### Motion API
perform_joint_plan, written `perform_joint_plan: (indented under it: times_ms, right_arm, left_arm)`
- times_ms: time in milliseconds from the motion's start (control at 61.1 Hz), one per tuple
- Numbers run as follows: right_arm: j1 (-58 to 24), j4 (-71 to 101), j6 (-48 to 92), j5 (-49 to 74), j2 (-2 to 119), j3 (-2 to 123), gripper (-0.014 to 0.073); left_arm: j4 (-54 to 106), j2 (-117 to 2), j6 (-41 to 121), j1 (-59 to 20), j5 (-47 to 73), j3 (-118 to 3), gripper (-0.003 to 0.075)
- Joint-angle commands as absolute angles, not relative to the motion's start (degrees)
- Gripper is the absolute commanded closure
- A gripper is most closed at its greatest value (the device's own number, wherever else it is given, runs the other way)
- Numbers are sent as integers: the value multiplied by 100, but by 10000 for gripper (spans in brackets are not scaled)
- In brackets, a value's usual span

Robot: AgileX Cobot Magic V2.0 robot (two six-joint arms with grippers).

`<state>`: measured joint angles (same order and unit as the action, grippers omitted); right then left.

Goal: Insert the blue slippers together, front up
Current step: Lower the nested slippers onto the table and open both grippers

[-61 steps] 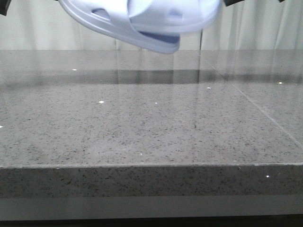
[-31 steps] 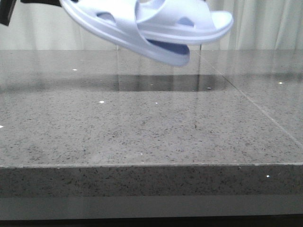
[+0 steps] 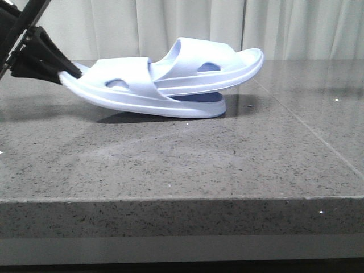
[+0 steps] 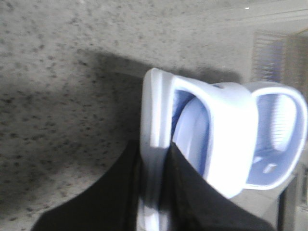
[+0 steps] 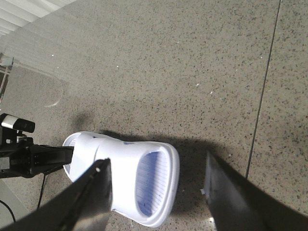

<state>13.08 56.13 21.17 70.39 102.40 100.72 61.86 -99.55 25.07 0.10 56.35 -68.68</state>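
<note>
Saw the blue slippers (image 3: 165, 85) pushed one into the other, low over the grey table (image 3: 170, 170), front ends pointing opposite ways. Found that gripper pinched tight on the thin front rim of the lower slipper, toe end lifted, heel end seeming to touch the table. Found the right gripper (image 5: 156, 163) spread wide apart, hanging above the pair and touching nothing. Judged the slippers light and squashy, made of soft foam, likely to bend and spring back, not to break. Looked smooth too, so maybe a bit slippy under hard fingers. Thought the front rim a fair place to hold, but a floppy one, with most of the weight hanging far out from the pinch. Thought the wide strap or the thick side of the sole a firmer place to grab. Feared denting the foam with a hard squeeze, and losing the top slipper with a loose one.
</note>
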Motion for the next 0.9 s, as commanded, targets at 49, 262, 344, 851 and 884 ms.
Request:
perform_joint_plan:
  times_ms: [49, 262, 344, 851, 884]
  right_arm:
    - [1336, 5893, 2153, 7105, 9924, 10255, 139]
    - [1336, 5883, 2153, 7168, 9924, 10255, 139]
    - [1336, 5876, 2200, 7193, 9924, 10255, 139]
    - [1187, 3748, 2218, 6455, 9195, 10255, 386]
    - [1137, 3604, 2237, 6357, 9101, 10255, 434]
  left_arm:
    - [6142, -9688, 2552, -20, 5612, -6988, 535]
    - [5921, -9688, 2552, 107, 5500, -7000, 332]
    - [5862, -9688, 2552, 311, 5609, -7123, 332]
    - [4688, -8917, 2469, 1032, 6115, -8552, 739]
    - [4551, -8824, 2431, 1032, 6056, -8552, 740]
